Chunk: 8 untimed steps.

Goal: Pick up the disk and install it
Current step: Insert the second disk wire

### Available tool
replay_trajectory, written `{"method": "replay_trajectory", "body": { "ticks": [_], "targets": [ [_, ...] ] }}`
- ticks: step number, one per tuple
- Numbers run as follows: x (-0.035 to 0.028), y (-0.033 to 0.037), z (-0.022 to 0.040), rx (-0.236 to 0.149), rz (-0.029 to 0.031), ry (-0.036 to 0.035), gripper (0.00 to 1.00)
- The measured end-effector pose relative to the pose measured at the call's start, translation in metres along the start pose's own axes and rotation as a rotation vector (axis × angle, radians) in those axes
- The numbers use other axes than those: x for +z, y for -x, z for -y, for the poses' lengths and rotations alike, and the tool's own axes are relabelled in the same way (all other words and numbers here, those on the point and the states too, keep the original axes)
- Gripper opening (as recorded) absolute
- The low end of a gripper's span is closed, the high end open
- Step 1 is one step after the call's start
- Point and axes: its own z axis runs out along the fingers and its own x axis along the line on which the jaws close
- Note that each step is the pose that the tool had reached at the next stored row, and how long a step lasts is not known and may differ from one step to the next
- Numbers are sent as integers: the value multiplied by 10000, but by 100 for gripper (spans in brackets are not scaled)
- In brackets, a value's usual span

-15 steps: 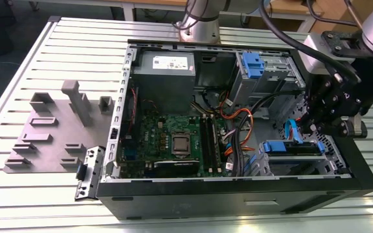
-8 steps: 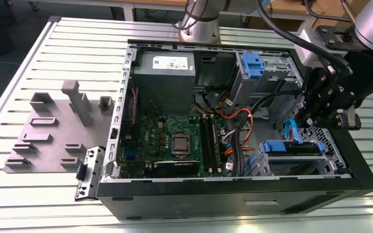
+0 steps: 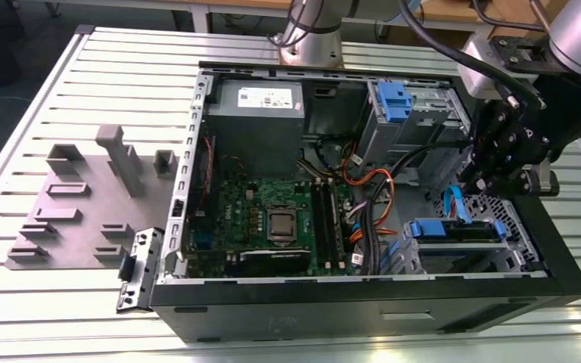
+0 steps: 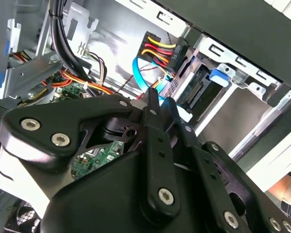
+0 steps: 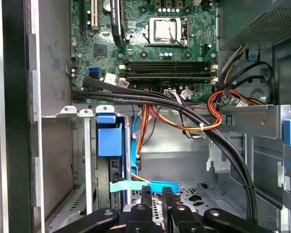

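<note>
In the exterior view you see the open case (image 3: 371, 310) lying on its side on the tabletop (image 3: 69, 91), so the drive bays face up and the arm can reach them from above. The disk (image 3: 440, 229) looks seated in the lower cage (image 3: 477, 261), blue tab outward. A second caddy (image 3: 393, 102) sits well apart, near the power supply. Your hand (image 3: 483, 181) hovers just above the disk's bay.

In the second wrist view the hand (image 4: 160, 99) is narrow, fingers nearly together, with nothing visible between them. Here you get the disk (image 4: 219, 76) from its connector end (the exterior view hides that), with a light-blue cable (image 4: 138, 73) looping nearby.

In the first wrist view the hand (image 5: 156, 191) points into the case. The disk (image 5: 109, 141) stands edge-on in its slot, the cable (image 5: 143, 186) crosses just past the fingertips, and the motherboard (image 5: 150, 48) lies beyond.
</note>
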Motion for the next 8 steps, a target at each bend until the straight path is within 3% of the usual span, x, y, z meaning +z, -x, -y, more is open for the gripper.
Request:
{"method": "replay_trajectory", "body": {
  "ticks": [8],
  "targets": [
    [7,6,85,8,0,0,24]
  ]
}}
